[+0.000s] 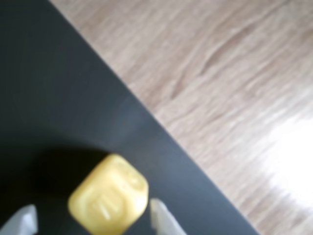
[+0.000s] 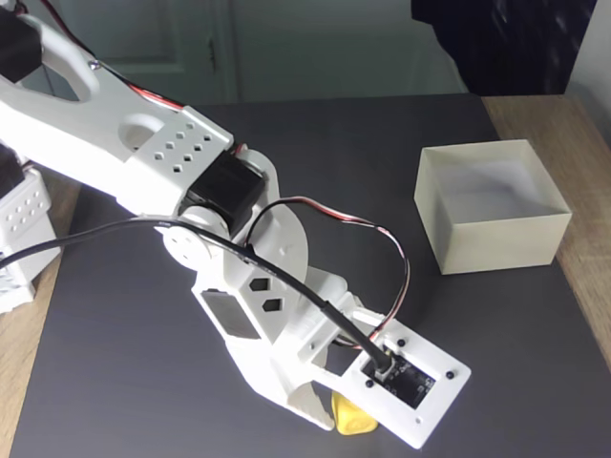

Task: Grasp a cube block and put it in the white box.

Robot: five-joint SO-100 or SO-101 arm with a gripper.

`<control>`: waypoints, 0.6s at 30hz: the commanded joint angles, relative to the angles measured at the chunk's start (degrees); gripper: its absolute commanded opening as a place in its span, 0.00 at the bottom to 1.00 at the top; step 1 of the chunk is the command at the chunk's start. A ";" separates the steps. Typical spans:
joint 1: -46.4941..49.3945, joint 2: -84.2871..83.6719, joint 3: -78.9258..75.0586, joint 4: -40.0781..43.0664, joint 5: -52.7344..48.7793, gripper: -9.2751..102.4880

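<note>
Dark matting covers most of your table (image 2: 143,382), with pale wood grain showing past its edges. At the left of the fixed view your white arm (image 2: 124,153) reaches down toward the near edge, and the cube block (image 2: 351,418) peeks out yellow beneath the wrist camera plate. In the wrist view, the cube block (image 1: 108,196) sits on the mat between the two pale fingertips of your tool (image 1: 93,220). The jaws stand a little wider than the cube, and a gap shows on each side, so nothing is gripped yet.

The cube looks like hard, light, smooth plastic with rounded edges, so it could slip or twist. It sits turned relative to the fingers; you would do best to close on two flat opposite faces, low and centred.

Far right in the fixed view, the white box (image 2: 496,239) stands open-topped, well apart from the cube.
</note>
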 commanded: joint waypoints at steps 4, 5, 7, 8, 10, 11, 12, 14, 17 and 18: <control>-1.23 0.18 -2.64 -0.70 0.53 0.31; -1.41 0.18 -2.72 -0.70 0.53 0.31; -1.49 0.09 -2.72 -0.70 0.62 0.30; -1.58 0.00 -2.72 -0.70 0.62 0.29; -1.67 -0.09 -2.72 -0.70 0.62 0.27; -1.76 -0.09 -2.72 -0.62 0.70 0.26; -1.76 -0.09 -2.64 -0.62 0.88 0.26; -1.85 -0.18 -2.64 -0.62 0.88 0.25; -1.85 -0.26 -2.64 -0.53 1.05 0.24; -1.85 -0.35 -2.64 -0.53 1.23 0.23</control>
